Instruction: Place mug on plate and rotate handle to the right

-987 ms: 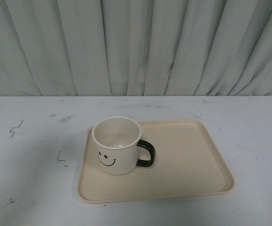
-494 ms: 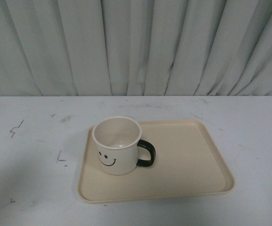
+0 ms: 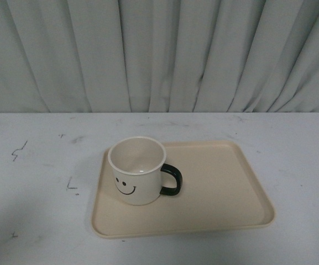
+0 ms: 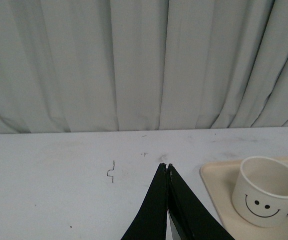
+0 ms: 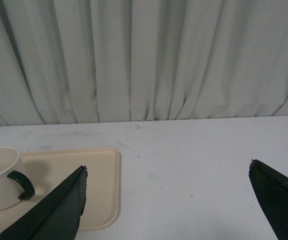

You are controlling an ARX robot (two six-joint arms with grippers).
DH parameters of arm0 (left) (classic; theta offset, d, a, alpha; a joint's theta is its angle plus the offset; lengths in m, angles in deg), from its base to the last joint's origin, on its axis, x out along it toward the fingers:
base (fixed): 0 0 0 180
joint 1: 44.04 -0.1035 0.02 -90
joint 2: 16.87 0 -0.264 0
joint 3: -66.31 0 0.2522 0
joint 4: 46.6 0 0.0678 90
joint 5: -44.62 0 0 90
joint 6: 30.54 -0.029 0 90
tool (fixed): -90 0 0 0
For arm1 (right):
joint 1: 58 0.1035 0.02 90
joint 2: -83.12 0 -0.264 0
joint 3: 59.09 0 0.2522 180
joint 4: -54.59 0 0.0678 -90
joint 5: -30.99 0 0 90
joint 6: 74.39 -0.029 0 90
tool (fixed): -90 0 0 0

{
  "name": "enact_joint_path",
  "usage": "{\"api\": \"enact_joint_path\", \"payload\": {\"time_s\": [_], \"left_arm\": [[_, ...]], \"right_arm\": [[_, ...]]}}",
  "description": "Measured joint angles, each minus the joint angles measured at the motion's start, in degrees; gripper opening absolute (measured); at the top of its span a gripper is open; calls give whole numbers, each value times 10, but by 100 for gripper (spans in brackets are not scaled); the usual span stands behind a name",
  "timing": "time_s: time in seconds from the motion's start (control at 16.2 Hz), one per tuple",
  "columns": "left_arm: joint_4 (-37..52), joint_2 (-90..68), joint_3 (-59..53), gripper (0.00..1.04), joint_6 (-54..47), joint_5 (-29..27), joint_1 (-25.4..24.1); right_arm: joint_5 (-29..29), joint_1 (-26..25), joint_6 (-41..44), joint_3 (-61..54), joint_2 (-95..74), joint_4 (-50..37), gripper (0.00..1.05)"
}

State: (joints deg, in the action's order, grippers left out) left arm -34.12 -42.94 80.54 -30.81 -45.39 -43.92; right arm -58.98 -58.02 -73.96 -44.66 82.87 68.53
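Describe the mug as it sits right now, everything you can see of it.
The mug is cream-white and enamel-looking, with a black smiley face toward the front camera and a glossy black loop handle pointing to the robot's right. It stands upright and looks empty, on the left part of the beige plate, near its left rim. Only the plate touches it.

No words, brands or numbers can be read anywhere. The only sign is a black smiley face [image 3: 125, 186], two dots over a curved mouth, on the side of the cream mug [image 3: 140, 190] at lower centre of the front view. Small black scribbles [image 3: 19, 150] on the worktop [image 3: 37, 212] at left spell nothing legible.
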Motion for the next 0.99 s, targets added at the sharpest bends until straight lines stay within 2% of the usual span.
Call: {"api": "enact_joint_path", "payload": {"time_s": [0.37,0.68,0.8,0.99], "left_arm": [[-109,107,0,2,0,0,0],[-161,161,0,2,0,0,0],[-267,254,0,2,0,0,0],[-264,256,0,2,0,0,0]], "right_arm": [[0,0,0,0,0,0,98],[0,0,0,0,0,0,98],[0,0,0,0,0,0,98],[0,0,0,0,0,0,98]]}}
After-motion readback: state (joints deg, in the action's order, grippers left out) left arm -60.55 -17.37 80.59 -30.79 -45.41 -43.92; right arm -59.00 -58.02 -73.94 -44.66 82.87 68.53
